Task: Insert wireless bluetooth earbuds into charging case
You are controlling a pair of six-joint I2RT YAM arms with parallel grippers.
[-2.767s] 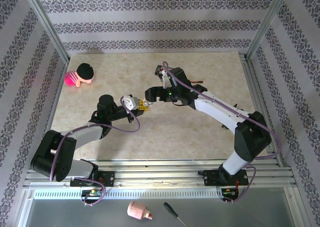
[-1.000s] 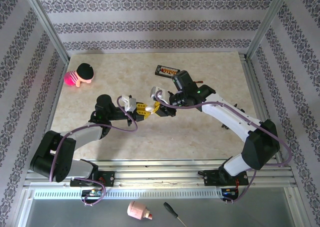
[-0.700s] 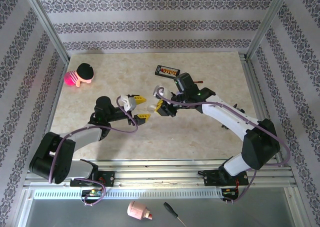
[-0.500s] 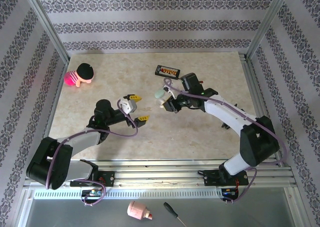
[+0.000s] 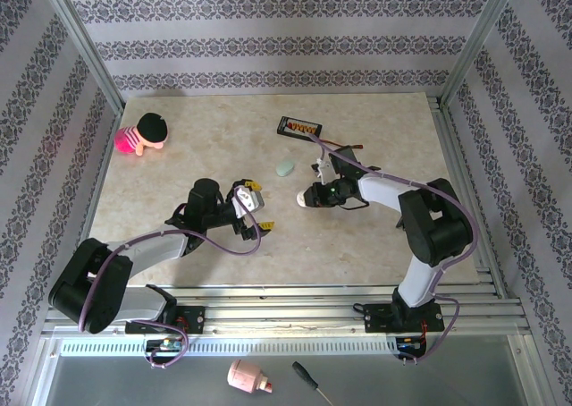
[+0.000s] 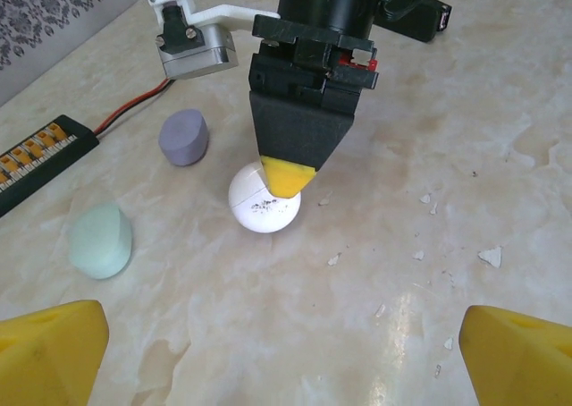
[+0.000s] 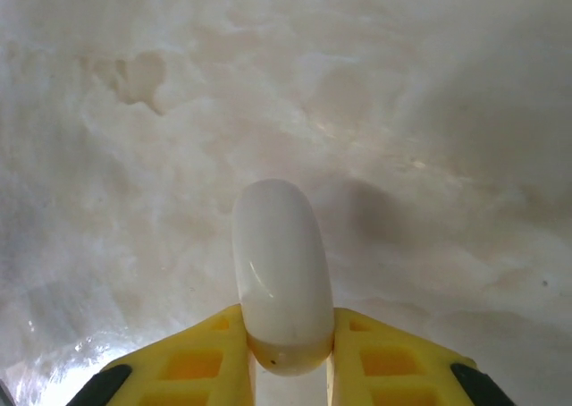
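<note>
The right gripper (image 7: 286, 343) is pinching the white piece (image 7: 281, 272), a smooth rounded thing clamped between its two yellow fingertips. In the left wrist view that same white piece (image 6: 264, 200) sits right under the right gripper (image 6: 288, 175) and seems to be touching the marble table (image 6: 500, 156), though it's hard to be sure from that angle. There's a thin seam across it plus some dark scuffs.

The left gripper (image 6: 286, 352) is spread wide with nothing between its fingers, and it points straight at the white piece, a short way ahead of it. From above, the left gripper (image 5: 256, 206) and the right gripper (image 5: 307, 198) face each other near the middle of the table.

The lavender piece (image 6: 184, 138) lies just beside the right gripper's fingers. The mint piece (image 6: 100, 241) is a bit further out on the same side, not touching the lavender one. Beyond both is the black board (image 6: 45, 160) with its red wire. The mint piece (image 5: 285, 167) lies on the far side of the right gripper from above.
</note>
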